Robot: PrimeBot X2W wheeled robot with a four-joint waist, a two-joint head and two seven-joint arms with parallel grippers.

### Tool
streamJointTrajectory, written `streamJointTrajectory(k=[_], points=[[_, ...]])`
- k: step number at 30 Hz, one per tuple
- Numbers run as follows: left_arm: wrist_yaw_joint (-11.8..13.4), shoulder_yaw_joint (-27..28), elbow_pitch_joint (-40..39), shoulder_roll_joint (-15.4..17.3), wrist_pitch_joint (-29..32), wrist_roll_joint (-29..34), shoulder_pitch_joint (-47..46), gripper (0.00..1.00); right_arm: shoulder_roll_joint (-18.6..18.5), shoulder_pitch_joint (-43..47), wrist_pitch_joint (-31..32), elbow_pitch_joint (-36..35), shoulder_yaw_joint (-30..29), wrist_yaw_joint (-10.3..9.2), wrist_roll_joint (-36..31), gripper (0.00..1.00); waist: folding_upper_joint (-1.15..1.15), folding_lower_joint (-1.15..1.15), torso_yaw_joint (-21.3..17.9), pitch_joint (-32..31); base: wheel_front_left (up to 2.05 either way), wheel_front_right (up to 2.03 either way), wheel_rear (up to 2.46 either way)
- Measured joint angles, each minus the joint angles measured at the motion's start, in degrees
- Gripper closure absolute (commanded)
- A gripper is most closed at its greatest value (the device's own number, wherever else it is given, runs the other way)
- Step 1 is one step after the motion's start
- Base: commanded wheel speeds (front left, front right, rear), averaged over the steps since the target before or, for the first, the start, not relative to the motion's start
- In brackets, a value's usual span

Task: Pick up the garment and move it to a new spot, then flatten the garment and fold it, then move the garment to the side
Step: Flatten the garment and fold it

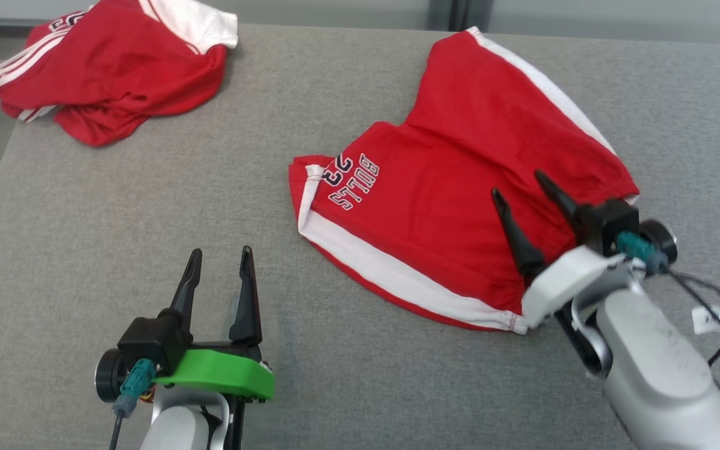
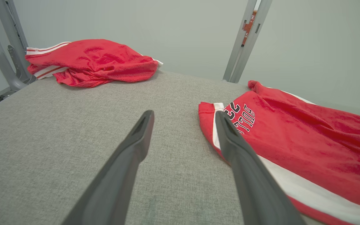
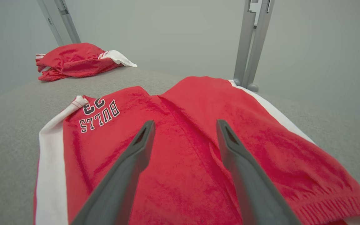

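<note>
On the grey table (image 1: 147, 206) we see the red garment (image 1: 447, 206) spread at our right side, legs pointing away. Our right gripper (image 1: 516, 182) is nearer, above the waist end, jaws apart and empty; our left gripper (image 1: 221, 250), also spread, stands beside. The right wrist view reveals the ribbed waistband (image 3: 333, 203).

Left pincer (image 1: 221, 251), right pincer (image 1: 516, 182): fingers apart.
</note>
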Motion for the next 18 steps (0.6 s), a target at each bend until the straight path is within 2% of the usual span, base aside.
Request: streamJointTrajectory(k=[4,9,13,16,17,18], points=[[-0.40,0.53,0.45,0.00,0.00,0.52,1.03,0.00,1.11,9.73,1.32,-7.00,-0.53,-0.01,-1.21,0.00,0.00,0.00,-2.57,-1.89,0.00,0.00,0.00],[-0.75,0.59,0.76,0.00,0.00,0.63,1.43,0.00,2.64,18.62,6.56,-13.45,-2.70,-0.01,-4.09,0.00,0.00,0.00,-4.10,-4.09,0.00,0.00,0.00],[-0.94,0.37,1.00,0.00,0.00,0.63,1.76,0.00,3.67,22.79,10.31,-14.68,-3.81,-0.01,-6.02,0.00,0.00,0.00,-4.10,-4.96,0.00,0.00,0.00],[-1.01,0.32,1.32,0.00,0.00,0.62,1.86,0.00,4.90,23.17,11.23,-13.06,-4.03,-0.01,-6.03,0.00,0.00,0.00,-3.19,-5.03,0.00,0.00,0.00],[-1.01,0.32,1.35,0.01,0.00,0.62,1.86,0.00,5.06,23.09,11.27,-12.23,-4.10,-0.01,-5.99,0.12,0.00,0.00,-3.01,-5.05,0.00,0.00,0.00],[-1.01,0.30,1.42,0.01,0.00,0.63,1.86,0.00,5.11,22.93,11.32,-11.05,-4.23,-0.01,-5.84,0.40,0.00,0.00,-2.81,-5.08,0.00,0.00,0.00]])
